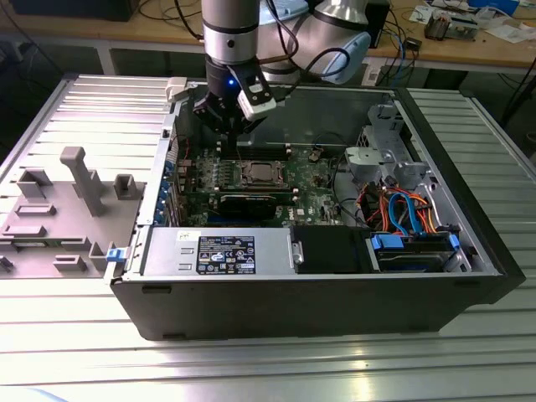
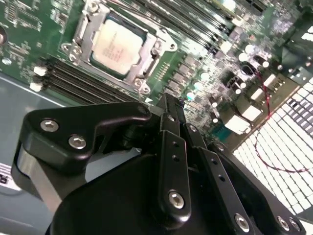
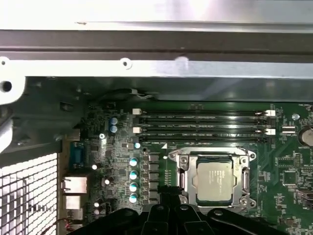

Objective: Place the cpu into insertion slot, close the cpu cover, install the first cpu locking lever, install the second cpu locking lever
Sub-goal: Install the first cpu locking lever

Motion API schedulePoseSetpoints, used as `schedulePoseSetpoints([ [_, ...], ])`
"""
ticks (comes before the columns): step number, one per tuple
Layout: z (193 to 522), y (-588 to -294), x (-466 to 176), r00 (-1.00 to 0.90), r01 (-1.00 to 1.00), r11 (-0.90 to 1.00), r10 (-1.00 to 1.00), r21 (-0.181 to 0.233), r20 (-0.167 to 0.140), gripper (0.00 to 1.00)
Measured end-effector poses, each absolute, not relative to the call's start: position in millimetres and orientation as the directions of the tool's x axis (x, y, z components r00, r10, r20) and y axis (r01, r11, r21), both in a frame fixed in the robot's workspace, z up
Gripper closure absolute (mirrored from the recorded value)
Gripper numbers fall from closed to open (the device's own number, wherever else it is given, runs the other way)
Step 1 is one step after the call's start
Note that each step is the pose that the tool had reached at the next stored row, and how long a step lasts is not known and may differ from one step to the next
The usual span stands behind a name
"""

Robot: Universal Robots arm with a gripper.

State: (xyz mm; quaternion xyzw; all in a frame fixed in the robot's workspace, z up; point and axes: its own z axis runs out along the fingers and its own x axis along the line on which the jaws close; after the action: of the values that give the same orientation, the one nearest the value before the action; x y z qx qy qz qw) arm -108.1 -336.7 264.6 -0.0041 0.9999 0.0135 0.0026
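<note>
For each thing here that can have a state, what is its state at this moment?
cpu: seated in the insertion slot, silver top facing up.
cpu cover: closed down flat around the cpu.
insertion slot: filled, on the green board.
gripper: above the board beside the slot, holding nothing, fingers close together.
computer case: open, side panel off.
</note>
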Motion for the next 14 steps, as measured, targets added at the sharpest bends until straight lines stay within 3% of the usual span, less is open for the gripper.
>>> schedulePoseSetpoints([
  [14, 262, -313, -118, -1.0, -0.024, 0.999, -0.024, 0.027, -0.005, 0.89],
])
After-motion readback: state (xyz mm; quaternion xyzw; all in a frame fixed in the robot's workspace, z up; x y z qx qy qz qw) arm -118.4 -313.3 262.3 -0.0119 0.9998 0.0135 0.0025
